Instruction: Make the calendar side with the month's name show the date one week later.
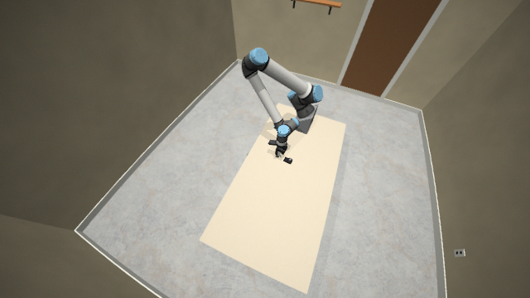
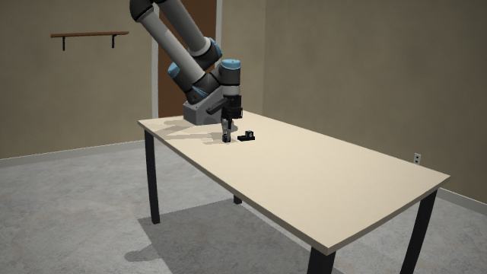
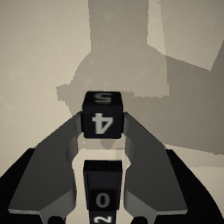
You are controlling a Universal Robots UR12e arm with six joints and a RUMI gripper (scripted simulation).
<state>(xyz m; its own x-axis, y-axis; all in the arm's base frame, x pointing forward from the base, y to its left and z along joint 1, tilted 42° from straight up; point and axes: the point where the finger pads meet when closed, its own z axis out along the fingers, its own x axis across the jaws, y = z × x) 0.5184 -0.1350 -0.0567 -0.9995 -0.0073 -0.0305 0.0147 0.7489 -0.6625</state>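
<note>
My gripper (image 1: pixel 279 155) (image 2: pixel 226 134) (image 3: pixel 103 113) points down, shut on a black cube (image 2: pixel 226 139) (image 3: pixel 102 115). In the wrist view this cube shows a white 4 facing the camera and a 5 on the face beyond, both turned upside down in that view. It is at or just above the table, beside the black tray (image 1: pixel 286 159) (image 2: pixel 242 138) (image 3: pixel 102 167). The other black cube (image 2: pixel 249 134) (image 3: pixel 102 200) sits at one end of the tray. It shows a 6 in the exterior view, and a 0 and a sideways 2 in the wrist view. The month's name is not visible.
The pale table (image 1: pixel 273 207) (image 2: pixel 304 171) carries the arm's grey base (image 1: pixel 307 124) (image 2: pixel 195 115) at its far end. The tray's other end, on the held cube's side, has no cube. Arm shadows fall around the gripper.
</note>
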